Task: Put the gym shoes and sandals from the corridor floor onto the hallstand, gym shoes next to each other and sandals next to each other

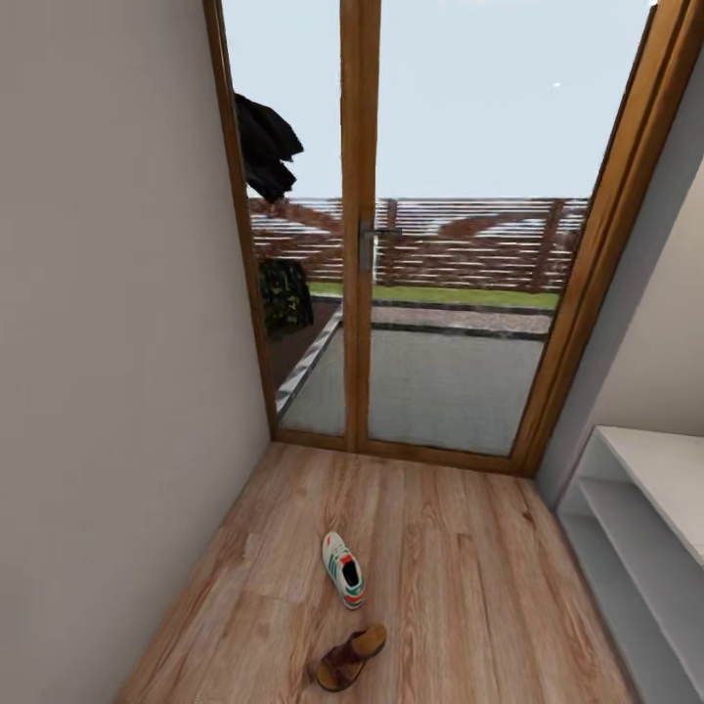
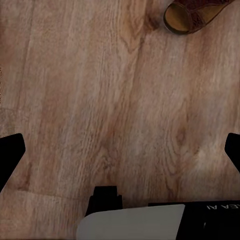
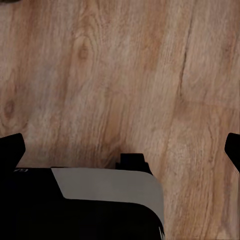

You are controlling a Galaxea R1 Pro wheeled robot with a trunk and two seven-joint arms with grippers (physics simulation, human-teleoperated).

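While one gym shoe (image 1: pixel 343 569) and one sandal (image 1: pixel 350 658) lie on the corridor floor (image 1: pixel 450 548), nothing sits on the shoe rack (image 1: pixel 636 528) at the right wall yet. The shoe lies near the middle of the planks, the sandal just in front of it, closer to the robot, the two close but apart. The second shoe and second sandal can't be placed from these pictures.

Risks, judged from here: both items lie low and flat, so a top grasp may skid off the sandal's strap or push it along the smooth planks. A reach for one could nudge the other, since they are near.

The left gripper (image 2: pixel 120 150) hangs over bare floor, pointing down, fingers (image 2: pixel 11 150) spread wide, holding nothing; the sandal (image 2: pixel 192 15) shows at the frame edge, well apart from it. The right gripper (image 3: pixel 120 150) does likewise: aimed down at the planks, fingers (image 3: pixel 11 147) wide apart, empty. Glass doors (image 1: pixel 411 244) close the corridor end.
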